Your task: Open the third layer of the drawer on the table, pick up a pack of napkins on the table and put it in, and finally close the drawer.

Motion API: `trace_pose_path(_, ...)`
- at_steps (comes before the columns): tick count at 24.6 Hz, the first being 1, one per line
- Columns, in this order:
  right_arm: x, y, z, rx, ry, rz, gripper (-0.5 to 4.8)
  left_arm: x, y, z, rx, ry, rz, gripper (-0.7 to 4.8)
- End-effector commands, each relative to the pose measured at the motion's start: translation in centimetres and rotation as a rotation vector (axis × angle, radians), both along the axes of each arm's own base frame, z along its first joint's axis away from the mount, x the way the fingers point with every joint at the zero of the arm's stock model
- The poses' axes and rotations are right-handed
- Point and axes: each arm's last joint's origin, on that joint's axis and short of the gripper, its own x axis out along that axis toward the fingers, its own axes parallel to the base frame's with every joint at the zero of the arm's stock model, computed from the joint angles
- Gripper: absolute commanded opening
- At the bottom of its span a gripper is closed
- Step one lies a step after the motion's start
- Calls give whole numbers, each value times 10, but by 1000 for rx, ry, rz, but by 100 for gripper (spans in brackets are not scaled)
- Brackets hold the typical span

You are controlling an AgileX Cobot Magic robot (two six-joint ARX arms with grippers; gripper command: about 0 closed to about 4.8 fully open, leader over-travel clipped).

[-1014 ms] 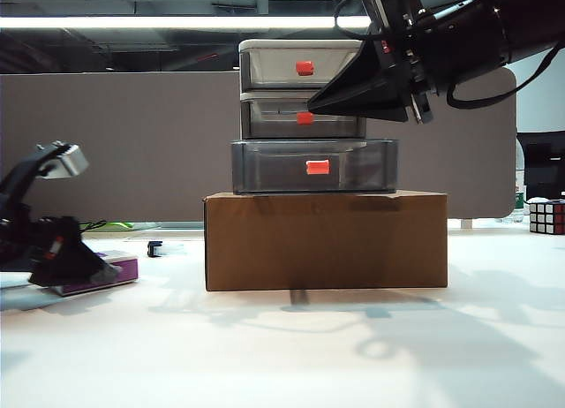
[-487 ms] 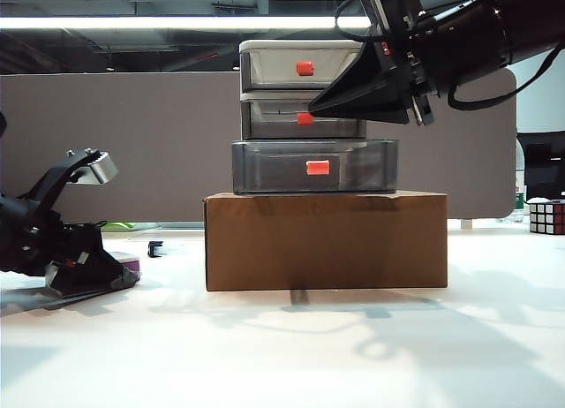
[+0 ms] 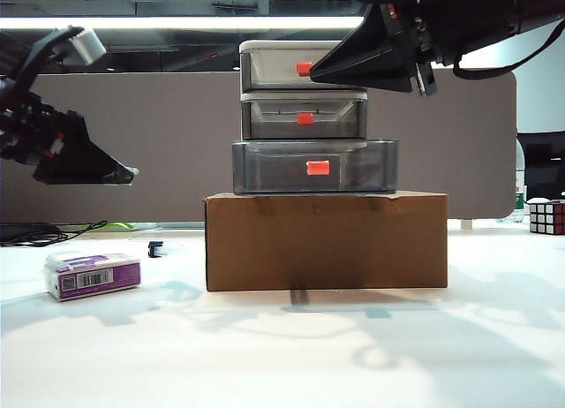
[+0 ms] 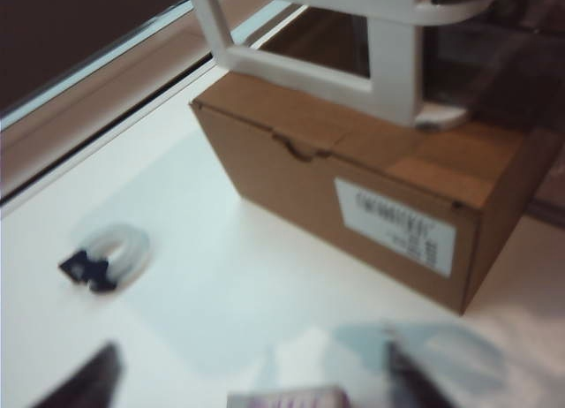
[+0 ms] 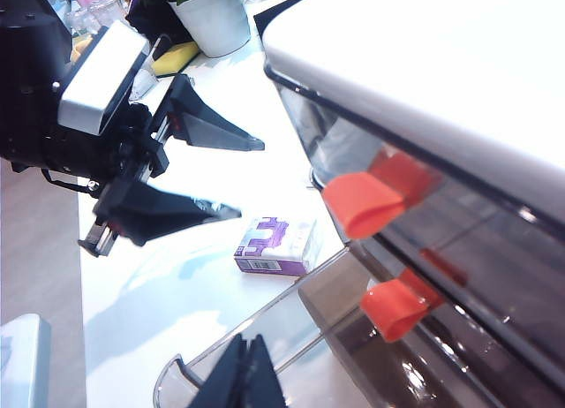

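The drawer [image 3: 305,117] stands on a brown cardboard box [image 3: 327,240]. Its third layer [image 3: 274,166] is pulled out toward the camera; in the right wrist view I see its clear front rim [image 5: 172,377]. The pack of napkins [image 3: 93,276] lies flat on the table [image 3: 282,355] at the left, purple and white [image 5: 276,246] [image 4: 287,397]. My left gripper [image 3: 124,171] hangs high above the pack, open and empty [image 5: 252,178] [image 4: 252,359]. My right gripper [image 3: 315,71] is shut, level with the top tier's red handle [image 5: 252,351].
A Rubik's cube [image 3: 547,218] sits at the far right. A small black and white object [image 3: 155,248] [image 4: 106,258] lies left of the box. A grey partition [image 3: 132,143] runs behind. A potted plant [image 5: 212,19] stands beyond the left arm.
My left gripper has lifted from the table at the pack to high on the left, and the pack stays on the table. My right gripper has risen a little.
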Motion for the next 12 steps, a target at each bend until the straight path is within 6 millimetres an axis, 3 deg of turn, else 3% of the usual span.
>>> trace_pose_path(1,0,0,3,10,-9,7,-6,-3,3,-20,57,180,66,413)
trace_pose_path(8,0,0,3,10,-10,7,-6,17,1,-49,64,264,71,412)
trace_pose_path(12,0,0,3,10,-11,7,-6,21,1,-54,81,287,93,411)
